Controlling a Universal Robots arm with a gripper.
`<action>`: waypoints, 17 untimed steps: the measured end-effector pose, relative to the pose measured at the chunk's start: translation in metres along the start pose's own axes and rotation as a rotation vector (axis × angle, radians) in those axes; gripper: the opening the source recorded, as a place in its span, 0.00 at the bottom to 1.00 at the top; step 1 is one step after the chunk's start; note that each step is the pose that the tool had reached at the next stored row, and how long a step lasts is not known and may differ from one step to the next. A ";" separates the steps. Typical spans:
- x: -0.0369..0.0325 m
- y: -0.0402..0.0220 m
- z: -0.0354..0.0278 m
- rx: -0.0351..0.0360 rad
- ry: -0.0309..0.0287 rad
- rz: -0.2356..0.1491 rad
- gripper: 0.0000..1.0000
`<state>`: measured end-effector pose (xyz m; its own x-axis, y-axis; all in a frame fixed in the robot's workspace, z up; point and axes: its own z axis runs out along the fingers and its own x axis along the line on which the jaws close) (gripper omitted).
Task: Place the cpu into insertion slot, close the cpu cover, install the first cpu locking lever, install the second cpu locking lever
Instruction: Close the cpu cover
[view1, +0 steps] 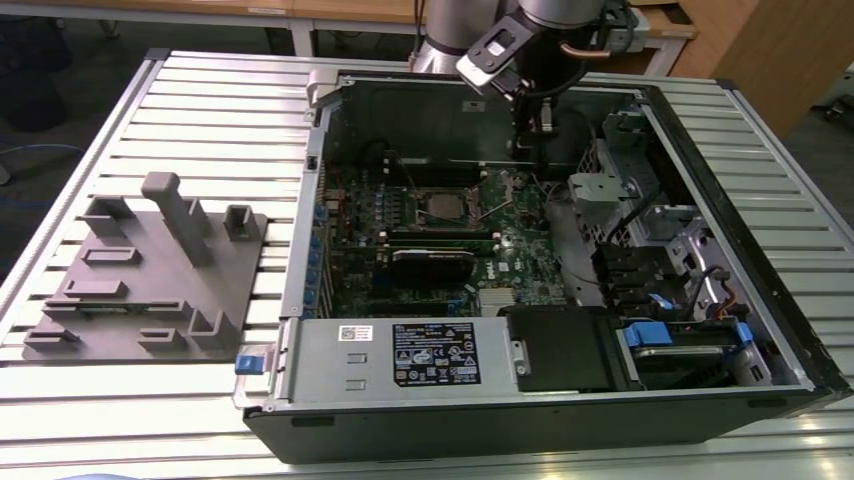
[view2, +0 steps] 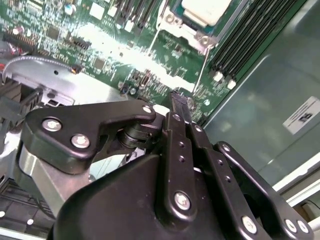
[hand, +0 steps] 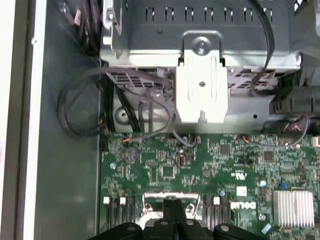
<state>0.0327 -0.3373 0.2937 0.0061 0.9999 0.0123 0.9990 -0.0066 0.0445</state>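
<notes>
table (view1: 174, 110): pale slatted top; bears the case and a grey fixture block (view1: 147, 290) on the exterior view's left
computer case (view1: 534, 425): black, lying open with its inside facing up
power-supply box (view1: 400, 355): grey, labelled; at the case's near edge in the exterior view
circuit board (view1: 527, 250): green, on the case floor; seen in both wrist views too
gripper (view1: 543, 125): black, on the arm reaching into the far side of the case; in the second wrist view its jaws are pressed together and pinch nothing; the tip (view2: 177, 97) hangs over the board just beside the socket; contact with the board cannot be told
insertion slot (view1: 478, 205): square socket with a silvery rim, mid-board
cpu cover (view2: 172, 21): silvery frame, apparently lying flat around the chip
cpu (view2: 206, 10): pale metal top, seated in the insertion slot
lever rod (view2: 199, 70): thin wire running from the socket corner towards the gripper tip; latched or free cannot be told
</notes>
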 end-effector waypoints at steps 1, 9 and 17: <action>0.0000 0.0020 0.0001 0.0000 0.0000 0.000 0.10; 0.0001 0.0127 0.0020 0.0001 -0.0001 0.000 0.10; 0.0000 0.0139 0.0147 0.0001 -0.0002 0.000 0.10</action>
<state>0.0472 -0.3373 0.2796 0.0061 0.9999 0.0121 0.9990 -0.0067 0.0445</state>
